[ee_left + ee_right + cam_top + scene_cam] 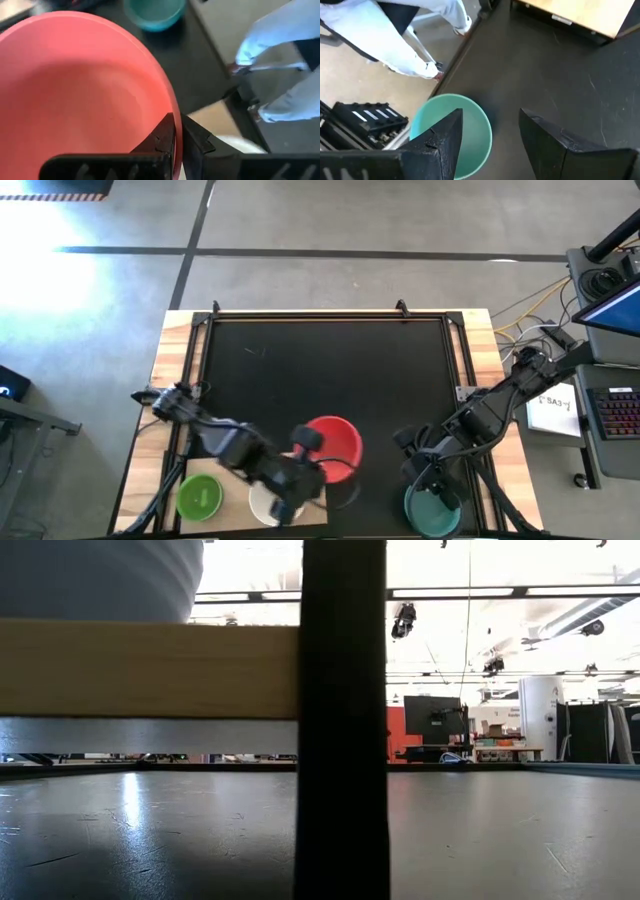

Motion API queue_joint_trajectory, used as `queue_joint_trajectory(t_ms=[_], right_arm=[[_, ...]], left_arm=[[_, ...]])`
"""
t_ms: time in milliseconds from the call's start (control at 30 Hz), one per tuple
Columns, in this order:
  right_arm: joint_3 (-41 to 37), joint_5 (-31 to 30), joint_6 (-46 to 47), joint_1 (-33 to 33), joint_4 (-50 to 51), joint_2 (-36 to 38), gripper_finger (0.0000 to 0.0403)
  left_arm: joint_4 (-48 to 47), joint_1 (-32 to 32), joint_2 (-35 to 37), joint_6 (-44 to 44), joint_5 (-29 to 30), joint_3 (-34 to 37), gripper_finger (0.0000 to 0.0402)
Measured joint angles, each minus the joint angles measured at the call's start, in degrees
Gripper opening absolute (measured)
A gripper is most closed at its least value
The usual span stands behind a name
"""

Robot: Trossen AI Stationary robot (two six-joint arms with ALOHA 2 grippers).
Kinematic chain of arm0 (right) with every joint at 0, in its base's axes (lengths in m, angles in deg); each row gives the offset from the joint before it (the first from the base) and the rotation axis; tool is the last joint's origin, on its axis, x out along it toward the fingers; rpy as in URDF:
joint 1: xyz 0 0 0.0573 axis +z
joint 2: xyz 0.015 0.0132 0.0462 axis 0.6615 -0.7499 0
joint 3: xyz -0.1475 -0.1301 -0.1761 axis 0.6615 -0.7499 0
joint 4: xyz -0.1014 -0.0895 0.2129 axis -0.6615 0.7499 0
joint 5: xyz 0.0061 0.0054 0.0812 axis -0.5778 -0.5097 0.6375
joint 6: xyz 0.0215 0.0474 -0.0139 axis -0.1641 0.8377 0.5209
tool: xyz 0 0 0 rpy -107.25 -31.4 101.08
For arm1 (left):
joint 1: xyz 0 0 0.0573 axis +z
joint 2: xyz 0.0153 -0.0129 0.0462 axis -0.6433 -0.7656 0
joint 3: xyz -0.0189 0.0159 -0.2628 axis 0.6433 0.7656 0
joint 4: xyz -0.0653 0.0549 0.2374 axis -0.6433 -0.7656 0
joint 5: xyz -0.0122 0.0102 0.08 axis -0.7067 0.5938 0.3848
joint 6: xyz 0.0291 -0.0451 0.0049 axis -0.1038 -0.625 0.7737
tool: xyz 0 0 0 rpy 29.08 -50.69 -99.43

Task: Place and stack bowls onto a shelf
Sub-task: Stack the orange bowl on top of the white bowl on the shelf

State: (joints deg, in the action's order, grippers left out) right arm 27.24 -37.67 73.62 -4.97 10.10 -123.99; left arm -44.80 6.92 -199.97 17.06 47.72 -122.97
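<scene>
The left gripper [300, 470] sits at the red bowl's [338, 442] 8 o'clock edge; a white bowl [264, 502] and green bowl [199, 498] rest on the shelf [228, 490]; the right gripper [432, 485] hangs just above the teal bowl [432, 517], at its 12 o'clock.

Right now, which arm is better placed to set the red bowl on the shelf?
Left. The left gripper is pinched on the red bowl's rim, beside the shelf. The right gripper is open over the teal bowl, farther off.
</scene>
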Motion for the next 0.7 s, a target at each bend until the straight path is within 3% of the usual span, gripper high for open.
queue_joint_trajectory(t_ms=[100,200,367,700], right_arm=[[-1.47,-1.15,-0.08,-0.03,0.14,0.02,0.0182],[-2.63,-1.48,0.24,-0.23,0.53,0.02,0.0182],[-4.28,-3.49,5.86,-0.35,0.34,0.02,0.0181],[-9.35,-3.34,19.28,0.20,-0.01,0.02,0.0164]], left_arm=[[-6.15,-2.35,2.25,-10.50,7.26,0.12,0.0000],[-11.37,-4.27,2.91,-23.60,9.85,0.13,0.0000],[-11.49,-7.32,1.22,-39.98,7.73,0.22,0.0000],[-13.15,-10.75,-3.71,-64.22,3.74,0.22,0.0000]])
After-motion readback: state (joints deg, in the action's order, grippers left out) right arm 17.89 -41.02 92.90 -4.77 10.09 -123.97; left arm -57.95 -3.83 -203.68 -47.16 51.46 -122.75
